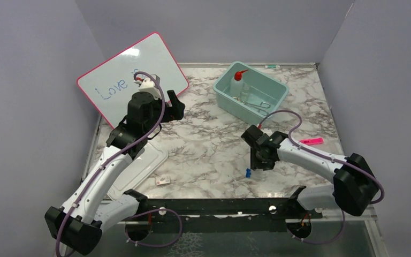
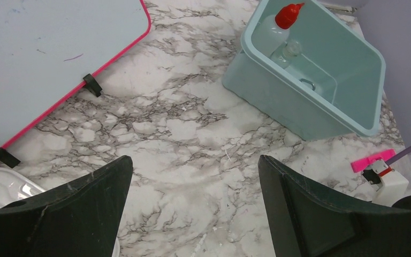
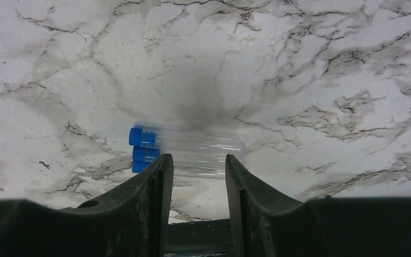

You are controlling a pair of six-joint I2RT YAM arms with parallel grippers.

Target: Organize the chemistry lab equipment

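Tubes (image 3: 192,147) of clear plastic with blue caps lie on the marble table (image 1: 208,144) at about 5 o'clock. The right gripper (image 3: 195,160) stands over them with its jaws a narrow gap apart and no grip evident. The left gripper (image 2: 194,160) hovers at 10 o'clock, spread wide and empty. The squeeze bottle (image 1: 237,83) and forceps (image 1: 262,106) sit inside the teal bin (image 1: 234,105) at 1 o'clock.

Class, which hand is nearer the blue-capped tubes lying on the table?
Right. The right hand is low, directly over the tubes; the left hand is well away across the table, beside the whiteboard.
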